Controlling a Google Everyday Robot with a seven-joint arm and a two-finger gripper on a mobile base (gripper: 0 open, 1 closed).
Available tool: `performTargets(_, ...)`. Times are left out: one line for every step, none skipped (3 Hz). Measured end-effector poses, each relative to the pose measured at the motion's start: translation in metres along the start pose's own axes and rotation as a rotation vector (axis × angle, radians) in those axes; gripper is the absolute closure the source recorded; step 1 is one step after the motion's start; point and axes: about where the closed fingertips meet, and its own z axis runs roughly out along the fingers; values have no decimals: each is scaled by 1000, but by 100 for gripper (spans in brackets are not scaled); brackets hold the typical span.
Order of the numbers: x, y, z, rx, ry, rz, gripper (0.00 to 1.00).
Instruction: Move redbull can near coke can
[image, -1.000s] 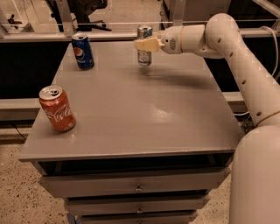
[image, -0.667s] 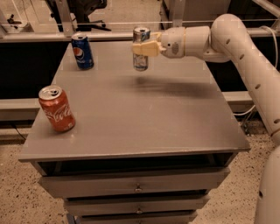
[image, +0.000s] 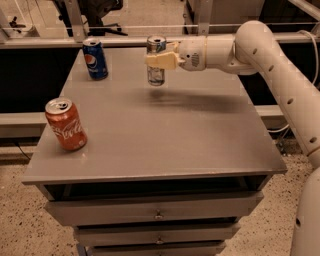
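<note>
My gripper (image: 160, 60) is clamped on the redbull can (image: 156, 75), pinching it at mid-height and holding it upright. The can hangs just clear of the surface over the far middle of the grey table (image: 165, 135), with a soft shadow beneath it. The blue Pepsi can (image: 95, 59) stands to its left at the far left corner. The coke can (image: 65, 124) stands well apart from what I hold, near the front left edge.

The tabletop is plain and matte, and drawers (image: 155, 210) are stacked under its front lip. A speckled floor (image: 20, 225) shows below, and a metal rail (image: 125, 44) runs behind the far edge, with dark furniture beyond it.

Compared with a second ago, the can has come a little leftward and toward the front of the table, while the other two cans have not shifted.

My arm (image: 280, 75) reaches in from the right, with the forearm level over the far edge and the upper link sloping down the right side.
</note>
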Motion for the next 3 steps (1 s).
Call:
performTargets(-4, 20, 20, -42, -15, -11, 100)
performTargets(-12, 67, 52, -143, -37, -33, 100)
performTargets(-10, 112, 72, -232, -64, -34, 100)
